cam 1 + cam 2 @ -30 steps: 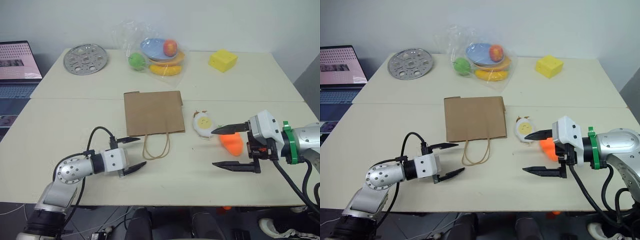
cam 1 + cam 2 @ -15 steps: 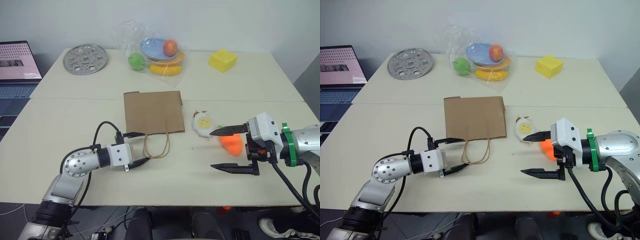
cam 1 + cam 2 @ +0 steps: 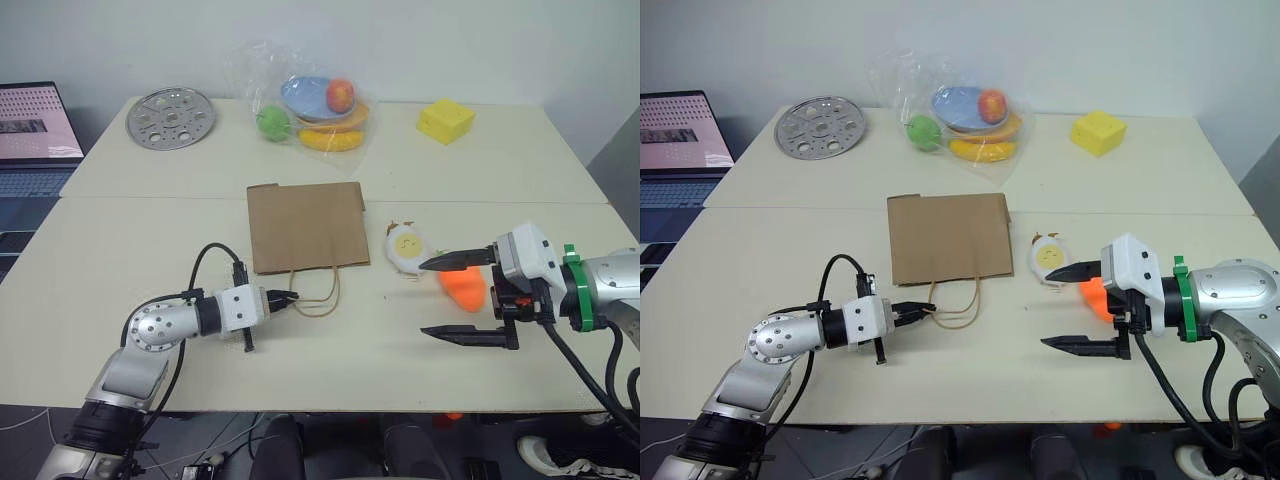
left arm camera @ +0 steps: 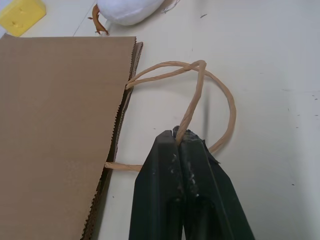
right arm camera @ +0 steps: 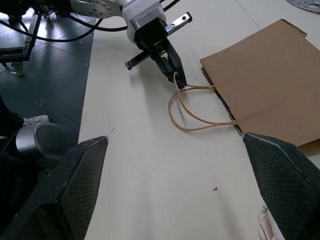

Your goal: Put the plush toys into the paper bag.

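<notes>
The left tool is closed on a twine handle of the bag, its two fingers pressed together with the strand caught between the tips. This grip appears meant to lift one wall of the bag and open its mouth, since the bag lies flat on the worktop and cannot receive a toy as it is.

The right tool stands wide, with nothing between its fingers. It hangs just beside the two toys, its upper finger reaching over the carrot toward the egg. That placement suggests it is waiting to pick a toy once the bag is open.

Condition of the task items:
- Bag: brown kraft paper, flat, mouth toward the robot, serrated at the mouth edge. Two loop handles lie on the worktop at the mouth; one is pinched, the other lies slack.
- Egg: white, soft, with a yellow yolk face; it lies on the worktop just beside the bag's right edge, outside the bag.
- Carrot: orange, partly hidden behind the right tool; only a bit of its green top can be made out. It lies touching or nearly touching the egg, on the robot's side of it, also outside the bag.

Neither toy is in the bag. The work is judged to be at its opening step.
</notes>
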Robot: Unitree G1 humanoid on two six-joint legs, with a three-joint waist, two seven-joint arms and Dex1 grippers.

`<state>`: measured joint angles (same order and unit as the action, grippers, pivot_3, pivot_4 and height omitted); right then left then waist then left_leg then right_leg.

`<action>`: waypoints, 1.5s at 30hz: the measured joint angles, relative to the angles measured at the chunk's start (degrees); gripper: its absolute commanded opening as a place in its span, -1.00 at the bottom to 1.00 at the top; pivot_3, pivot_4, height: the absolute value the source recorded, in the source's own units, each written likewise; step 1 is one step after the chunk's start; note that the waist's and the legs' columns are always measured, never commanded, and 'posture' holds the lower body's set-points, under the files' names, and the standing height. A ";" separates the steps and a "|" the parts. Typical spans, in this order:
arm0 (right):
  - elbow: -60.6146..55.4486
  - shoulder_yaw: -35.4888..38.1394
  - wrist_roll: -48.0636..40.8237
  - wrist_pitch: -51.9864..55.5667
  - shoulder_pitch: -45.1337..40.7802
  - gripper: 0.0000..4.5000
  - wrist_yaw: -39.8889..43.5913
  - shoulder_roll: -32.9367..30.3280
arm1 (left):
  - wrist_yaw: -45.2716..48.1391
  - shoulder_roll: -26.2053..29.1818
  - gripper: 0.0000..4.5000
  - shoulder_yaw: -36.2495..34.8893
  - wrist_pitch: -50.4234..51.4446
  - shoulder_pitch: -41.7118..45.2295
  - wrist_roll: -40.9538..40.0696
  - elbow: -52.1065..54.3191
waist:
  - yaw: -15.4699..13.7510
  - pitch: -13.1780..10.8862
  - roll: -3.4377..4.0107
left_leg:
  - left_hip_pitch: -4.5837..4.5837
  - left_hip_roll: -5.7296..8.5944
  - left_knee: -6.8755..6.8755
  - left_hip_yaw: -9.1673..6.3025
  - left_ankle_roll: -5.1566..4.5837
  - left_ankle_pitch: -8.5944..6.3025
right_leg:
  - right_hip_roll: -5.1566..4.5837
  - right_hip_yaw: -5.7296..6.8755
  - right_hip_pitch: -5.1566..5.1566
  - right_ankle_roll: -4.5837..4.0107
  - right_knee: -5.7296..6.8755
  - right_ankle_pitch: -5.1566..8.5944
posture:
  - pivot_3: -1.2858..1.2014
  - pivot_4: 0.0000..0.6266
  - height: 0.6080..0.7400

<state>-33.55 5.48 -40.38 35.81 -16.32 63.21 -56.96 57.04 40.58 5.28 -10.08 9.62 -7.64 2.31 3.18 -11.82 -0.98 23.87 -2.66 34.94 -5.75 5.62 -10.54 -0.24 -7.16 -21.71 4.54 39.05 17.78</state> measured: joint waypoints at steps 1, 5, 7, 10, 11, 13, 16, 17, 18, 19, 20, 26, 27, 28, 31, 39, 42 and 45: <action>0.00 0.00 -0.03 0.15 -0.02 1.00 -0.41 0.07 | 1.21 0.55 -0.99 -0.04 4.22 -0.01 -3.05 2.22 | 0.02 0.00 0.00 | 0.01 0.00 0.00 -0.01 0.00 0.00 | 0.00 0.01 0.00 0.00 0.00 0.00 | 0.03 -0.52 1.00; 0.01 -0.04 1.01 0.83 -0.30 1.00 -3.00 0.75 | 3.40 2.14 -0.99 -1.75 17.23 0.83 -11.68 7.25 | 0.07 0.00 0.00 | -0.02 -0.01 0.00 -0.05 0.00 0.00 | 0.02 0.04 0.00 0.14 0.03 0.08 | 0.03 -0.52 1.00; 0.03 -0.30 1.76 0.92 -0.81 1.00 -4.85 1.43 | 3.09 2.11 -0.99 -3.03 23.04 2.19 -15.11 7.51 | 0.08 0.00 0.00 | -0.02 -0.01 0.02 -0.06 0.00 0.00 | 0.04 0.04 0.01 0.18 0.03 0.11 | 0.03 -0.52 1.00; 0.09 -1.62 3.07 2.81 -3.44 1.00 -8.40 2.40 | 2.20 2.03 -0.99 -5.40 33.52 4.95 -22.29 8.75 | 0.09 0.00 0.00 | 0.01 -0.01 0.02 -0.08 0.00 0.00 | 0.04 0.05 0.00 0.17 0.02 0.10 | 0.03 -0.52 1.00; 0.07 -1.82 3.03 3.79 -4.24 1.00 -9.55 2.88 | 1.76 1.87 -0.99 -6.23 36.62 6.00 -24.72 9.08 | 0.09 0.00 0.00 | 0.01 -0.01 0.01 -0.10 0.00 0.00 | 0.04 0.07 0.01 0.17 0.03 0.10 | 0.03 -0.52 1.00; -0.12 -2.31 2.33 6.11 -5.90 1.00 -12.01 4.88 | -0.36 0.49 -0.99 -8.22 42.78 8.84 -29.76 9.14 | 0.08 0.00 0.00 | 0.03 -0.01 0.01 -0.19 0.00 0.00 | 0.05 0.13 0.01 0.17 0.03 0.09 | 0.03 -0.52 1.00; -1.21 -3.79 1.01 8.77 -7.01 1.00 -14.59 6.81 | -3.94 -0.87 -0.99 -11.08 50.23 11.93 -35.93 9.38 | 0.07 0.00 -0.01 | 0.06 0.00 -0.01 -0.30 0.00 0.00 | 0.06 0.21 0.02 0.15 0.03 0.03 | 0.03 -0.52 1.00; -1.45 -4.68 1.20 9.12 -7.31 1.00 -15.46 7.75 | -4.76 -1.02 -0.99 -11.88 52.12 12.44 -37.56 9.38 | 0.07 0.00 -0.01 | 0.06 0.00 -0.02 -0.33 0.00 0.00 | 0.06 0.24 0.02 0.11 0.03 0.00 | 0.03 -0.52 1.00; -1.33 -6.49 2.39 9.32 -7.97 1.00 -17.15 9.73 | -6.12 -1.75 -0.99 -12.88 54.33 13.36 -39.53 9.27 | 0.08 0.00 -0.01 | 0.05 -0.01 -0.02 -0.37 0.00 0.00 | 0.07 0.28 0.02 0.05 0.05 -0.03 | 0.03 -0.52 1.00; -0.96 -8.65 3.85 9.42 -8.71 0.84 -18.71 11.92 | -7.20 -2.48 -1.00 -13.38 55.95 14.61 -41.12 9.24 | 0.10 0.00 -0.01 | 0.06 -0.02 -0.01 -0.39 0.00 0.00 | 0.09 0.29 0.01 0.06 0.07 -0.03 | 0.03 -0.52 1.00; 0.03 -11.87 5.92 9.33 -9.93 0.72 -20.78 15.19 | -8.75 -3.33 -1.00 -14.00 57.75 16.30 -43.03 9.21 | 0.20 0.00 -0.01 | 0.05 -0.02 -0.01 -0.40 0.00 0.00 | 0.11 0.29 0.00 0.06 0.09 -0.03 | 0.03 -0.52 1.00; 10.74 -21.97 16.57 6.94 -15.12 -0.25 -29.44 29.25 | -14.56 -5.62 -1.00 -17.00 62.89 20.01 -49.31 9.76 | 0.34 0.00 -0.01 | 0.05 -0.01 -0.02 -0.42 0.02 0.01 | 0.10 0.29 0.00 0.07 0.11 -0.07 | 0.03 -0.52 1.00; 12.60 -22.69 17.95 6.57 -15.66 -0.41 -30.55 30.89 | -15.18 -5.69 -1.00 -17.02 63.38 19.97 -49.75 9.86 | 0.29 -0.01 -0.01 | 0.06 -0.01 -0.04 -0.45 0.02 0.01 | 0.10 0.32 -0.01 0.06 0.11 -0.07 | 0.03 -0.52 1.00; 14.00 -22.96 19.16 6.20 -16.00 -0.57 -31.51 32.47 | -15.40 -5.74 -1.00 -17.02 63.56 19.94 -49.96 10.11 | 0.21 -0.01 -0.01 | 0.08 -0.01 -0.05 -0.46 0.02 0.01 | 0.10 0.33 -0.03 0.06 0.13 -0.07 | 0.03 -0.52 1.00; 18.33 -23.42 22.37 4.66 -17.07 -0.97 -34.15 36.55 | -16.18 -5.75 -1.00 -17.14 64.07 19.82 -50.88 10.78 | 0.04 0.00 -0.01 | 0.09 0.00 -0.07 -0.50 0.02 0.01 | 0.09 0.38 -0.02 0.06 0.13 -0.07 | 0.03 -0.52 1.00; 23.38 -24.58 27.13 3.56 -18.41 -0.97 -36.11 41.50 | -18.44 -6.51 -1.00 -17.29 64.62 18.42 -51.18 11.91 | -0.08 0.00 -0.01 | 0.11 0.02 -0.08 -0.51 0.03 0.00 | 0.06 0.39 -0.03 0.06 0.12 -0.07 | 0.03 -0.52 1.00; 22.53 -24.23 27.92 3.47 -17.50 -0.97 -35.78 40.62 | -19.10 -6.97 -1.00 -17.54 64.69 18.19 -52.10 11.92 | -0.03 0.00 -0.01 | 0.09 0.02 -0.08 -0.50 0.02 0.00 | 0.07 0.39 -0.02 0.05 0.13 -0.07 | 0.03 -0.52 1.00; 23.54 -24.24 28.90 2.56 -16.62 -0.97 -36.48 41.86 | -19.35 -6.98 -1.00 -17.77 64.81 18.12 -52.96 11.95 | 0.13 0.00 -0.01 | 0.09 0.01 -0.07 -0.49 0.02 0.01 | 0.08 0.38 -0.04 0.06 0.14 -0.07 | 0.03 -0.52 1.00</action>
<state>-10.01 -18.77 -11.48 38.37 -32.94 26.73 -15.10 37.68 33.60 -12.49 54.73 27.74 -60.60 14.26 3.30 -11.82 -1.00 23.95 -2.65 34.86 -6.24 5.64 -10.53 -0.16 -6.78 -21.75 4.60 39.19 17.71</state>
